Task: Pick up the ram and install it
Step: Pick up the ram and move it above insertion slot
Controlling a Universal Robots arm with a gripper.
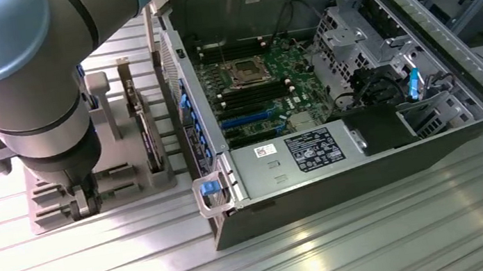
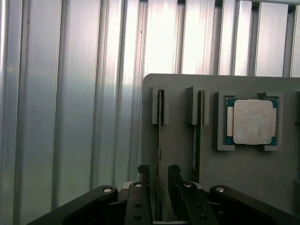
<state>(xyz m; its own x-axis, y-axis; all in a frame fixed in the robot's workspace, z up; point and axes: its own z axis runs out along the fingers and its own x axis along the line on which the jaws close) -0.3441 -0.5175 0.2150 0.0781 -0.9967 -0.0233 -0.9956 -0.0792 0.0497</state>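
One ribbed metal table carries an open computer case and a grey holder. The gripper, jaws apart, straddles the ram, standing edge-up in a holder slot. Judged light, stiff, fragile: best pinched on its flat faces, sparing chips and contacts.

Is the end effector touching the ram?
Apart: in the wrist view the open end effector straddles the ram, with a gap on each side.

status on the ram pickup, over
claw open, straddling ram upright in gray holder slot. ram not lifted. processor chip sits apart on same holder.
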